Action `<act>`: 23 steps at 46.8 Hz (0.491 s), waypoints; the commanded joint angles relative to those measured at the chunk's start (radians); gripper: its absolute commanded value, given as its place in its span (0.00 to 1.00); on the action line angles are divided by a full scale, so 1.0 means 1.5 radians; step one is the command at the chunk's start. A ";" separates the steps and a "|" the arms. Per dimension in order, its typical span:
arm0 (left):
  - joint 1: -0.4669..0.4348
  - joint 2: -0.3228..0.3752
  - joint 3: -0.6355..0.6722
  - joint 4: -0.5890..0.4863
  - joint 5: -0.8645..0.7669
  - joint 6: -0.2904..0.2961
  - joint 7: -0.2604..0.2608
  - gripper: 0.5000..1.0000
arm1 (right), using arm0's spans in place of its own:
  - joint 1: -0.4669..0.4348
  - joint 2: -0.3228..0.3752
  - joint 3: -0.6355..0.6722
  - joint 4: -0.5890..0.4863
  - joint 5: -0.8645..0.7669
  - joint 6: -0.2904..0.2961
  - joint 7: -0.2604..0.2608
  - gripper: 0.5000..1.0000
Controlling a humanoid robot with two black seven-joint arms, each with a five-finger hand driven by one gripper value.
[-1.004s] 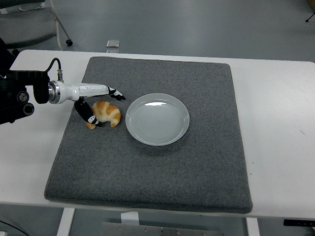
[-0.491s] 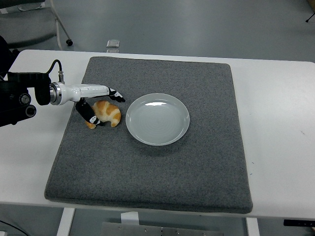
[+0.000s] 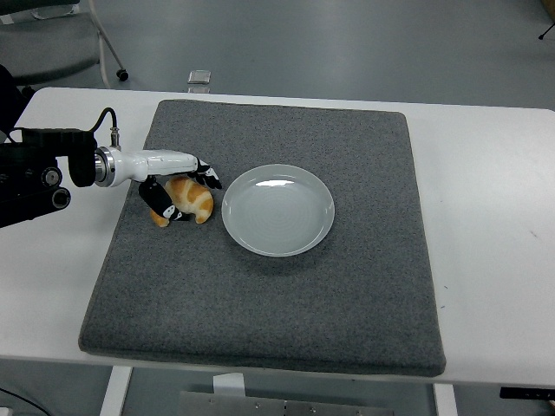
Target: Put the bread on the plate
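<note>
A golden croissant-shaped bread (image 3: pixel 189 200) lies on the grey mat, just left of the white round plate (image 3: pixel 277 209). My left hand (image 3: pixel 180 192) comes in from the left edge and sits over the bread. Its fingers (image 3: pixel 208 176) curl down over the bread's far side and its thumb (image 3: pixel 163 204) presses the near left side, so the hand is closing on the bread. The bread still rests on the mat. The plate holds nothing. My right arm is out of view.
A grey mat (image 3: pixel 347 303) covers most of the white table (image 3: pixel 494 225). A small clear object (image 3: pixel 199 78) sits at the table's far edge. A chair base (image 3: pixel 108 52) stands on the floor beyond.
My left hand has shifted slightly right and its outstretched fingers have curled down onto the bread, closing around it. The bread and plate have not moved.
</note>
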 commanded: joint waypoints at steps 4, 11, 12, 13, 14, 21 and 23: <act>0.006 -0.003 0.000 0.000 0.003 0.000 0.000 0.65 | 0.000 0.000 0.000 0.000 0.001 0.000 0.000 0.86; 0.007 -0.003 0.000 0.000 0.009 0.006 0.000 0.65 | 0.000 0.000 0.000 0.000 0.000 0.000 0.000 0.86; 0.007 -0.003 0.000 0.000 0.012 0.007 0.000 0.65 | 0.000 0.000 0.000 0.000 0.000 0.000 0.000 0.86; 0.007 -0.003 0.000 0.000 0.015 0.007 -0.001 0.65 | 0.000 0.000 0.000 0.000 0.001 0.000 0.000 0.86; 0.006 -0.003 0.000 0.000 0.018 0.007 0.000 0.64 | 0.000 0.000 0.000 0.000 0.001 0.000 0.000 0.86; 0.005 -0.004 0.000 0.001 0.022 0.014 0.000 0.54 | 0.000 0.000 0.000 0.000 0.000 0.000 0.000 0.86; 0.005 -0.004 0.000 0.001 0.022 0.017 0.000 0.50 | 0.000 0.000 0.000 0.000 0.000 0.000 0.000 0.86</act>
